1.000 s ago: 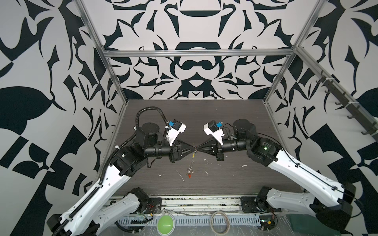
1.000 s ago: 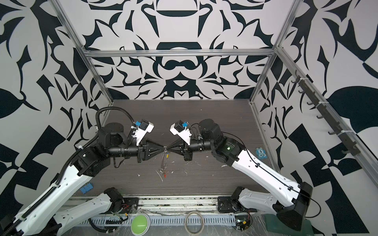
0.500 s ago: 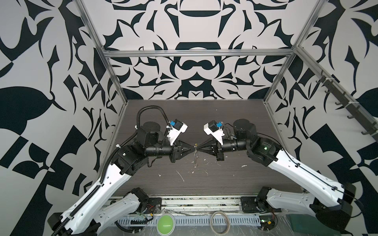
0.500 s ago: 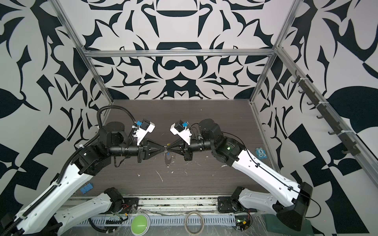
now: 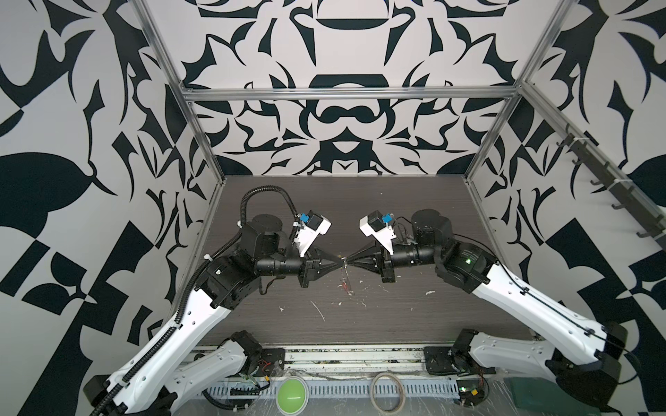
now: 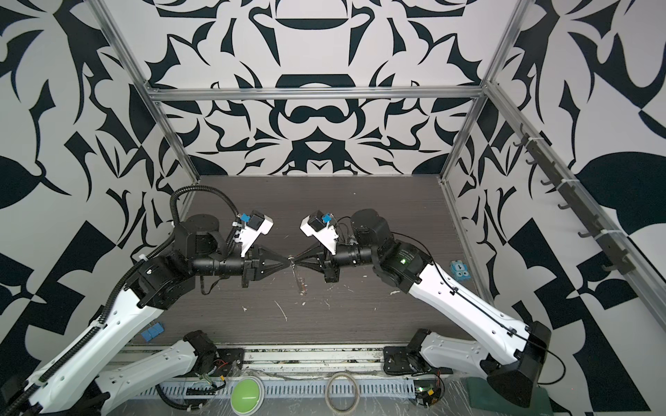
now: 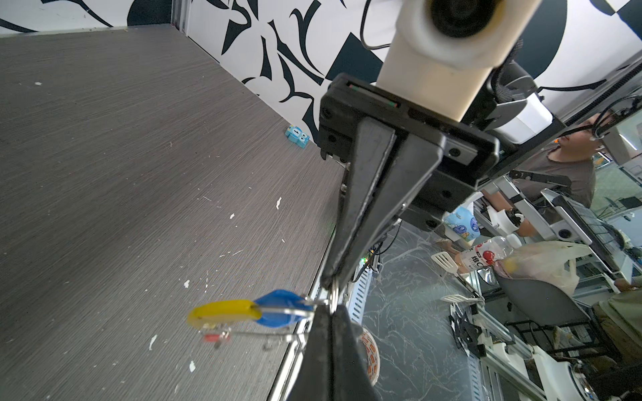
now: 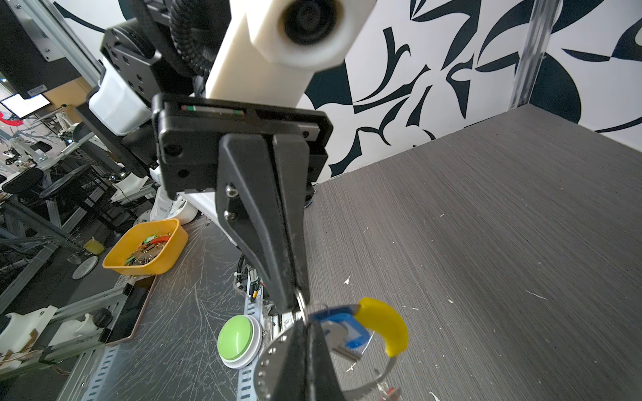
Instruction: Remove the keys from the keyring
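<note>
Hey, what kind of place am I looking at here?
Most likely a robotics lab's recording cell: two white-and-black robot arms meet over a grey wood-grain table inside an aluminium-framed booth with black-and-white patterned walls, and a wrist view shows a person in a grey shirt among more equipment.

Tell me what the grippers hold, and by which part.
The left gripper and right gripper both pinch the small silver ring beside the blue tag, from opposite sides.

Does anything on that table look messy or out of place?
Yes: small white scraps litter the dark table near its front middle, like leftover debris. A little blue block also lies alone at the table's right edge, away from the work.
</note>
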You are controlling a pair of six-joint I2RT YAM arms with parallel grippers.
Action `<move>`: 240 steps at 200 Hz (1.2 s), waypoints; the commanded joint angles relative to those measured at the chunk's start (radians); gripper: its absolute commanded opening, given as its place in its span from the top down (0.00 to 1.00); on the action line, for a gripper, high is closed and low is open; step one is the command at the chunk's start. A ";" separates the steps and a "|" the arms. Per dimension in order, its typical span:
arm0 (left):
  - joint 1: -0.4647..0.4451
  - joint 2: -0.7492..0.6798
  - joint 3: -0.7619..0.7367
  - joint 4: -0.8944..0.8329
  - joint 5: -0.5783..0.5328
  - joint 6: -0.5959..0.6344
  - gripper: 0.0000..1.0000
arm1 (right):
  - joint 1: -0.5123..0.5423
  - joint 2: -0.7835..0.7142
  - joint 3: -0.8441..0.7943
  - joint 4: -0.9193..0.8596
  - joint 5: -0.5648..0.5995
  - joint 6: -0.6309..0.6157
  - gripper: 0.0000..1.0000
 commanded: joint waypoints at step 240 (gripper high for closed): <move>0.001 -0.038 0.012 0.002 0.061 -0.014 1.00 | 0.006 -0.095 -0.265 0.423 0.001 0.056 0.41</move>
